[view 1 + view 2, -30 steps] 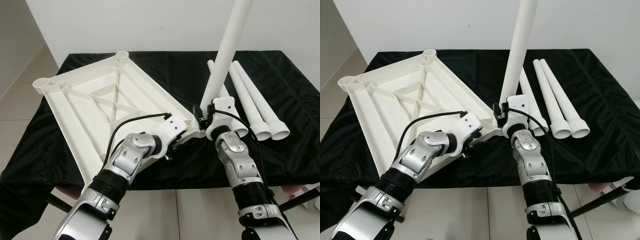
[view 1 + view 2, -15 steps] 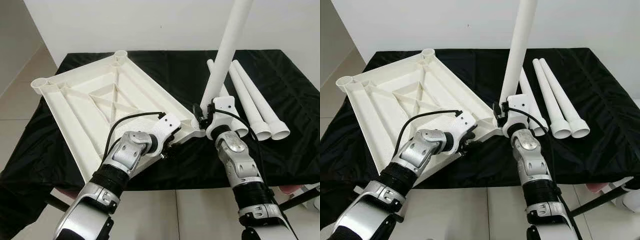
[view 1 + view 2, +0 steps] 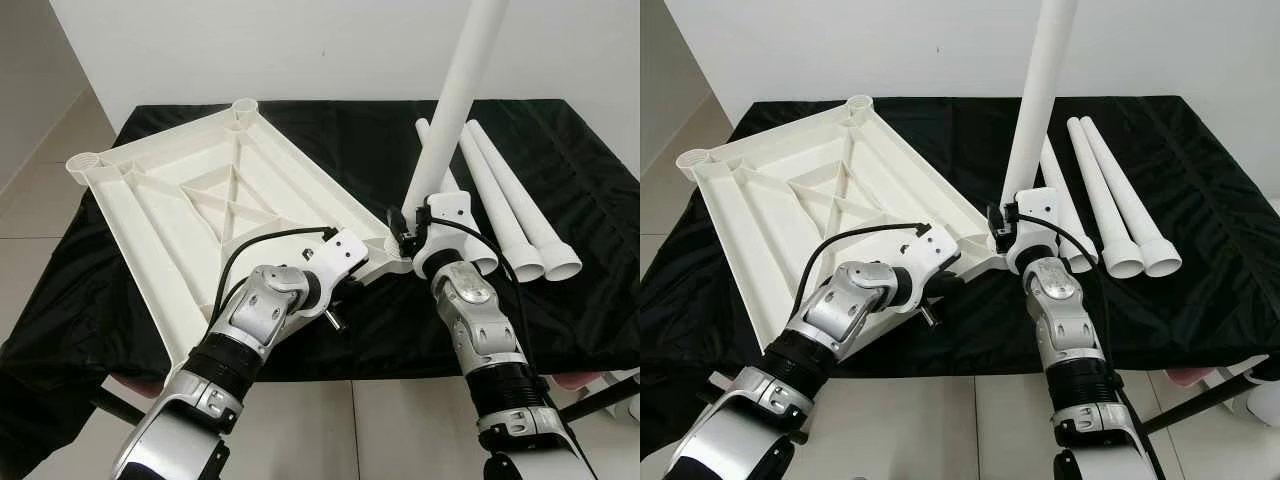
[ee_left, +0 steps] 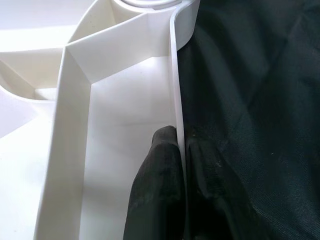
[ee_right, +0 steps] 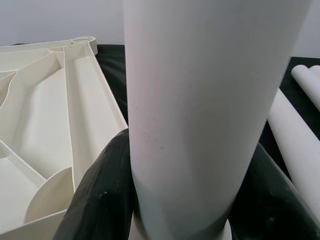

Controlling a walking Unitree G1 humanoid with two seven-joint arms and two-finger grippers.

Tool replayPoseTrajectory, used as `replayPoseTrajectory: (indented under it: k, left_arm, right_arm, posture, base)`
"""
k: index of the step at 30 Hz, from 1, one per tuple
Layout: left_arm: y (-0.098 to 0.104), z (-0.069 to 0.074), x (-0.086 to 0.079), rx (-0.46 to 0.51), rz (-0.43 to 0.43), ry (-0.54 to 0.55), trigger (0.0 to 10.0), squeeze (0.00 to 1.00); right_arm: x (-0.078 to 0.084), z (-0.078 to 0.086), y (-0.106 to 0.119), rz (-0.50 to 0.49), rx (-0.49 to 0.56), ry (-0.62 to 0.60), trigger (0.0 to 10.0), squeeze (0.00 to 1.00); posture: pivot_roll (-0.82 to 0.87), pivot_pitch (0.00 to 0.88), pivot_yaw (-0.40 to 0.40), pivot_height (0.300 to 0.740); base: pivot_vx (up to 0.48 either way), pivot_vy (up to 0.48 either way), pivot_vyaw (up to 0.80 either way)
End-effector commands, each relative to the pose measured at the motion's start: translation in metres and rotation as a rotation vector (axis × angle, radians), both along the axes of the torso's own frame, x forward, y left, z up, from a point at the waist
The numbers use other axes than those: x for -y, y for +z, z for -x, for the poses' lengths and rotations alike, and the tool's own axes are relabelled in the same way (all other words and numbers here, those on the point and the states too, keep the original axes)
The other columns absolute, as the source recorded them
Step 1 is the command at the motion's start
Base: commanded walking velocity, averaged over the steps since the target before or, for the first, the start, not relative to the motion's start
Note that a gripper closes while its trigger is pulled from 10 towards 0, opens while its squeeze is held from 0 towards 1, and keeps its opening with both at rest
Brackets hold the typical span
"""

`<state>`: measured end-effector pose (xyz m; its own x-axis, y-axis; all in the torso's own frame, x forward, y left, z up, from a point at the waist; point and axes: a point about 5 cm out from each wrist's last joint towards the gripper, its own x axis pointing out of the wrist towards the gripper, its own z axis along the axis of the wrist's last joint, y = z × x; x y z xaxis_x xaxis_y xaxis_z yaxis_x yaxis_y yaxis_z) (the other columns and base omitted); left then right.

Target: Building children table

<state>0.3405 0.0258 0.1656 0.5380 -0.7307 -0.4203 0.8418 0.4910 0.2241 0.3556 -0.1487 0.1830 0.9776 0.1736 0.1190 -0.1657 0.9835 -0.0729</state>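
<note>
White wall [image 3: 300,50], tiled floor [image 3: 40,190]

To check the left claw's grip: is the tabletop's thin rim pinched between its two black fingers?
Yes, in the left wrist view the fingers close on either side of the tabletop's thin white rim.
</note>
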Motion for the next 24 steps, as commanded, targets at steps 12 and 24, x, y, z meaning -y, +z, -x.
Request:
replayPoseTrajectory:
  k: [12, 24]
  left_arm:
    - [-0.002, -0.006, -0.010, 0.068, -0.050, 0.149, 10.0, 0.00]
    - [0.001, -0.007, -0.010, 0.082, -0.034, 0.158, 10.0, 0.00]
  right_arm:
    - [0.009, 0.013, -0.051, -0.010, -0.193, -0.083, 10.0, 0.00]
    - [0.006, 0.014, -0.050, -0.042, -0.169, -0.178, 10.0, 0.00]
  posture:
    - [-0.13, 0.131, 0.063, 0.740]
    - [-0.12, 0.133, 0.063, 0.740]
  base:
    - [0.000, 0.000, 0.00]
    - [0.000, 0.000, 0.00]
